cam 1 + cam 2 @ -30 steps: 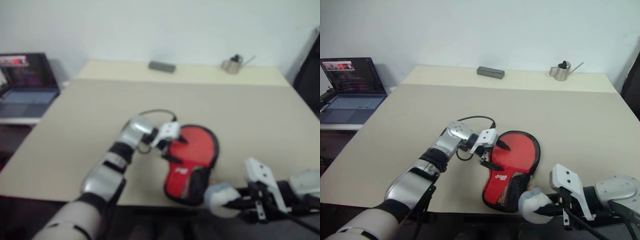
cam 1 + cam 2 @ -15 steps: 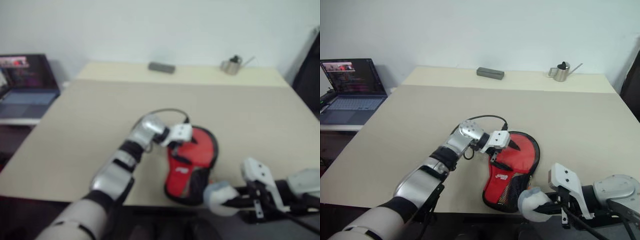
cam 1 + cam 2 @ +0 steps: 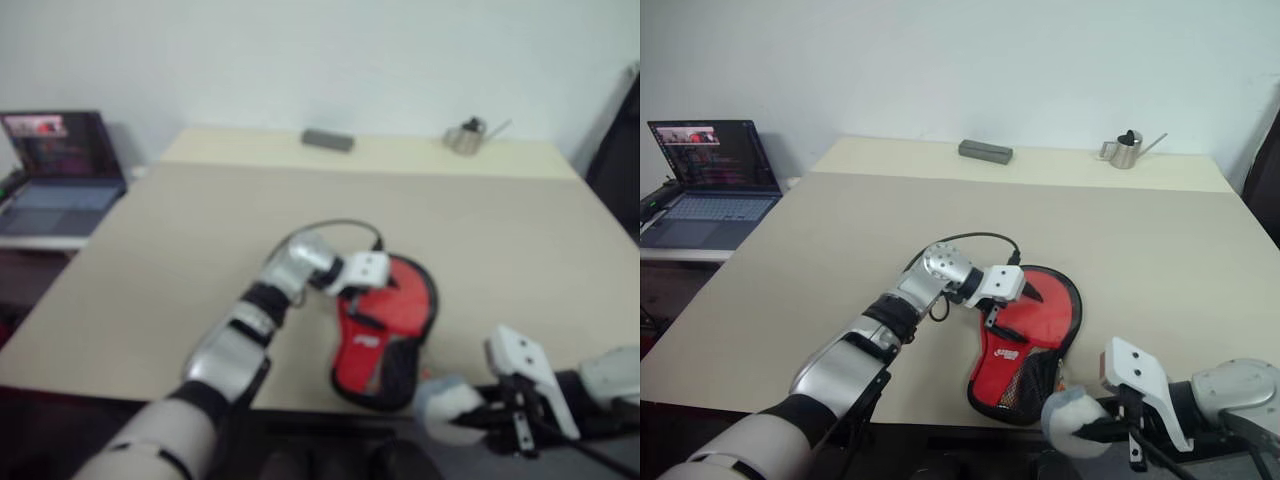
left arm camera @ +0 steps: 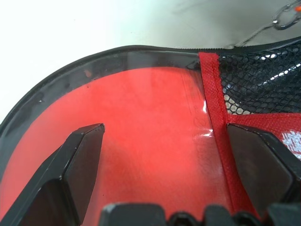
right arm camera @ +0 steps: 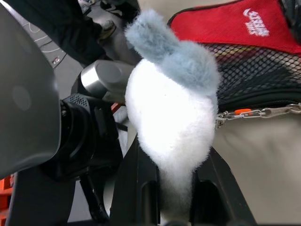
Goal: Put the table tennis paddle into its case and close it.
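Note:
The red case [image 3: 1032, 322] with black trim and a white mark lies flat near the table's front edge, its mesh end toward me. My left gripper [image 3: 1008, 303] hangs open just above the round end, one black finger [image 4: 83, 155] on each side of the glossy red panel [image 4: 150, 136]. The paddle is hidden. Above the table edge at the front right, my right gripper [image 3: 1080, 428] is shut on a white and pale blue fluffy pad [image 5: 171, 99]. A metal zip pull [image 5: 254, 113] with an orange tag hangs at the case's rim beside that pad.
An open laptop [image 3: 705, 170] stands on a low surface to the left. A grey block [image 3: 985, 151] and a small metal watering can [image 3: 1125, 148] sit along the table's far edge. A dark object [image 3: 1265, 180] stands at the right. The tabletop [image 3: 890, 220] around the case is bare.
My left gripper has moved right from the case's left rim to over its round end and rolled slightly, staying open. The right gripper keeps its hold.

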You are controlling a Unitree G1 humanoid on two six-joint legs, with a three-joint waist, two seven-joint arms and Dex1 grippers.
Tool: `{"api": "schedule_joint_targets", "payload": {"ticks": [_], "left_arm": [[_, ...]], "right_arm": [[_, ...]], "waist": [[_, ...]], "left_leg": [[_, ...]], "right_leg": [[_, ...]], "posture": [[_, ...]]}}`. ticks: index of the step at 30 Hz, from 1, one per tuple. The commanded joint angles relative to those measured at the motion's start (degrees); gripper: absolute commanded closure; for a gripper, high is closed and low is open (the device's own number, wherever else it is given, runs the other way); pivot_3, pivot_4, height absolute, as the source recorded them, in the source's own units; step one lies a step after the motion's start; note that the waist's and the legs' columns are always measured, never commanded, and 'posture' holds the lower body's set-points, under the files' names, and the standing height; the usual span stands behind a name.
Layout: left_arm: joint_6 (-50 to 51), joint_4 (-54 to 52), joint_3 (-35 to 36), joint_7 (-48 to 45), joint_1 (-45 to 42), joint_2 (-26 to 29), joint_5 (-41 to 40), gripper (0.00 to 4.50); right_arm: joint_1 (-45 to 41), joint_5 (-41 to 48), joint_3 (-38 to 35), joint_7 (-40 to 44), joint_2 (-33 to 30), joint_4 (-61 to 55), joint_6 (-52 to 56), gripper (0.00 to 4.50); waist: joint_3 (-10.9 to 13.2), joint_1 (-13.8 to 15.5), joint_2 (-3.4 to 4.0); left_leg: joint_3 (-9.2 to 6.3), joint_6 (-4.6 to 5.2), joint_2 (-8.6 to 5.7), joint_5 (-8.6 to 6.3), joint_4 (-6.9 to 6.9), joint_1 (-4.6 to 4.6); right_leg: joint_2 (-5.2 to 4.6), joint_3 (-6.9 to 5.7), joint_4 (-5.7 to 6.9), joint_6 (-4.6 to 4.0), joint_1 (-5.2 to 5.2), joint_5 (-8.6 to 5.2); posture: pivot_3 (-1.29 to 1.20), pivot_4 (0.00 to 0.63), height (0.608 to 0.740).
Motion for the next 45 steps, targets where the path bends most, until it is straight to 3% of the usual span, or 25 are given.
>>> {"api": "schedule_joint_targets", "payload": {"ticks": [1,16,24,31,36,45], "left_arm": [[0.11,2.06,-3.18,0.77,1.83,-0.64,4.11,0.00],[-0.42,5.00,-2.98,2.32,0.30,-3.42,4.67,0.00],[-0.81,6.44,-2.51,4.08,-0.30,-4.70,5.09,0.00],[-0.38,6.43,-2.02,5.07,-0.17,-5.15,4.82,0.00],[0.57,5.65,-1.03,4.09,0.17,-5.07,3.59,0.00],[2.98,3.11,1.08,4.61,1.04,-4.76,1.98,0.00]], "right_arm": [[1.85,1.44,-1.21,1.79,-0.51,-3.93,-0.95,4.25],[4.44,14.02,-5.84,-1.35,-3.15,-10.59,0.25,4.25],[1.75,19.26,-2.08,-6.17,-5.19,-10.59,-1.87,4.25],[0.58,14.31,6.23,-9.44,-5.37,-10.59,-4.92,4.25],[2.29,13.80,1.28,-6.41,-6.67,-9.44,-3.54,4.25],[-2.62,26.59,-16.47,-1.66,-7.77,1.65,1.79,1.17]], "waist": [[-0.06,0.04,-0.03],[-0.34,0.83,-0.18],[-0.41,1.45,-0.10],[-0.44,1.53,-0.09],[-0.44,1.55,-0.09],[-0.43,1.54,-0.09]], "left_leg": [[0.00,0.00,0.00,0.00,0.00,-0.01],[-0.11,0.00,-0.02,-0.01,0.00,-0.02],[-0.36,0.12,-0.03,-0.08,-0.04,-0.07],[-0.46,0.15,-0.08,-0.09,-0.04,-0.09],[-0.49,0.15,-0.11,-0.10,-0.04,-0.10],[-0.51,0.16,-0.11,-0.10,-0.05,-0.10]], "right_leg": [[0.00,-0.01,-0.01,0.00,0.00,0.00],[-0.04,-0.05,-0.20,0.06,0.13,0.00],[-0.09,-0.18,-0.82,0.15,0.45,0.07],[-0.19,-0.29,-0.92,0.16,0.51,0.08],[-0.22,-0.33,-0.97,0.18,0.54,0.07],[-0.40,-0.34,-1.00,0.14,0.56,0.10]], "posture": [[0.00,0.150,0.740],[0.00,0.150,0.740],[0.00,0.150,0.740],[0.00,0.150,0.740],[0.00,0.150,0.740],[0.00,0.150,0.740]]}}
